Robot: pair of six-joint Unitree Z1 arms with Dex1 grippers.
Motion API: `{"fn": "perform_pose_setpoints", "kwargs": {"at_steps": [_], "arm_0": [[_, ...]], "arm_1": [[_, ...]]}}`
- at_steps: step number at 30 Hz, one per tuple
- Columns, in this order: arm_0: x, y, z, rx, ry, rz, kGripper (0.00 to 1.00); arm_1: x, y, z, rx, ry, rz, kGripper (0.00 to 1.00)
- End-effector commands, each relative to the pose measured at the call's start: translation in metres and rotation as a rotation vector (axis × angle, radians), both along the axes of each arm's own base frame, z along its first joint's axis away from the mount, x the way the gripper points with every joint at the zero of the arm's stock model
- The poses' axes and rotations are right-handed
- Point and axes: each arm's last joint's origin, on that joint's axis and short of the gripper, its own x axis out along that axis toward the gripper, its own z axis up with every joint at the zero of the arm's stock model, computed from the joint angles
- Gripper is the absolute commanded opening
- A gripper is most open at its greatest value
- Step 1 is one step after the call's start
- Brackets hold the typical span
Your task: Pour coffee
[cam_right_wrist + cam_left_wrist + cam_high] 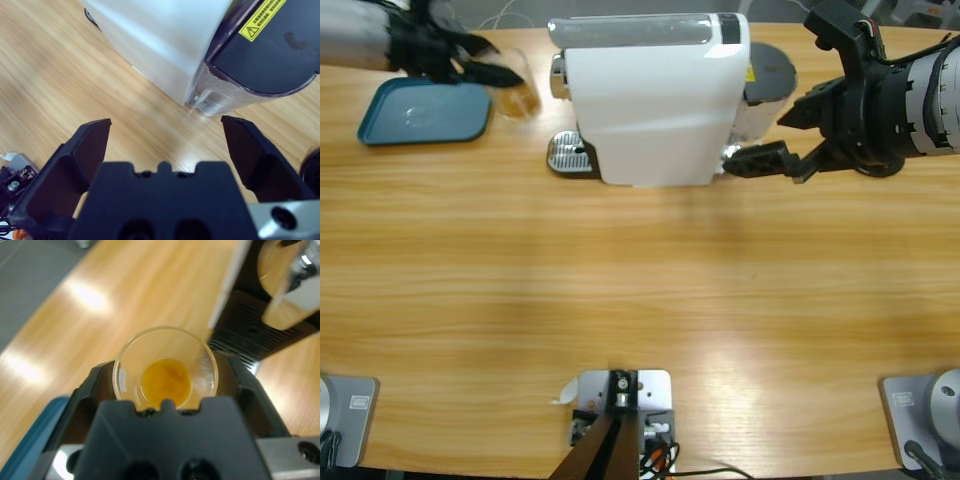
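A clear plastic cup [165, 371] holds a little amber-brown coffee [165, 381] at its bottom. My left gripper [165, 385] is shut on the cup, one black jaw on each side of it. From above, the cup [520, 88] is held up off the table at the back left, between the teal tray [425, 112] and the white coffee machine [655, 100], with the left gripper [495, 68] around it. My right gripper [770, 160] is open beside the machine's right side, its jaws spread wide with nothing between them. The right wrist view shows the machine's white corner [165, 40] and dark water tank [260, 55].
The machine's metal drip grate [568, 155] sticks out at its lower left, close to the cup. The teal tray lies flat at the far left back. Bare wooden table [640, 300] stretches across the front.
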Motion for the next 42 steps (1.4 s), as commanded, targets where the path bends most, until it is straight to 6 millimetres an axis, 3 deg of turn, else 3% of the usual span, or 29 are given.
{"fn": "perform_pose_setpoints", "kwargs": {"at_steps": [1, 6, 14, 23, 31, 32, 34, 35, 39, 42], "arm_0": [[0.000, 0.074, 0.003, 0.001, 0.089, 0.434, 0.000], [0.005, 0.098, -0.016, 0.054, 0.174, 0.603, 0.000], [0.016, 0.101, -0.038, 0.059, 0.231, 0.621, 0.000], [0.035, 0.104, -0.065, 0.053, 0.280, 0.640, 0.000], [0.034, 0.105, -0.078, 0.057, 0.322, 0.642, 0.000], [0.032, 0.105, -0.078, 0.058, 0.325, 0.641, 0.061], [0.030, 0.102, -0.074, 0.055, 0.309, 0.622, 0.905], [0.029, 0.101, -0.071, 0.051, 0.295, 0.613, 0.986], [0.021, 0.100, -0.052, 0.029, 0.229, 0.609, 0.991], [0.008, 0.099, -0.020, -0.005, 0.156, 0.598, 0.991]], "arm_1": [[0.007, 0.001, -0.003, 0.000, -0.006, -0.004, 1.000], [-0.004, -0.009, 0.011, 0.010, -0.034, -0.014, 1.000], [-0.029, -0.031, 0.033, 0.014, -0.048, -0.015, 1.000], [-0.047, -0.047, 0.030, -0.005, -0.033, -0.019, 1.000], [-0.047, -0.047, 0.028, -0.010, -0.026, -0.019, 1.000], [-0.047, -0.047, 0.027, -0.011, -0.026, -0.018, 1.000], [-0.048, -0.047, 0.027, -0.012, -0.024, -0.018, 1.000], [-0.048, -0.047, 0.027, -0.012, -0.024, -0.018, 1.000], [-0.047, -0.047, 0.029, -0.008, -0.029, -0.019, 1.000], [-0.048, -0.048, 0.032, 0.000, -0.039, -0.019, 1.000]]}}
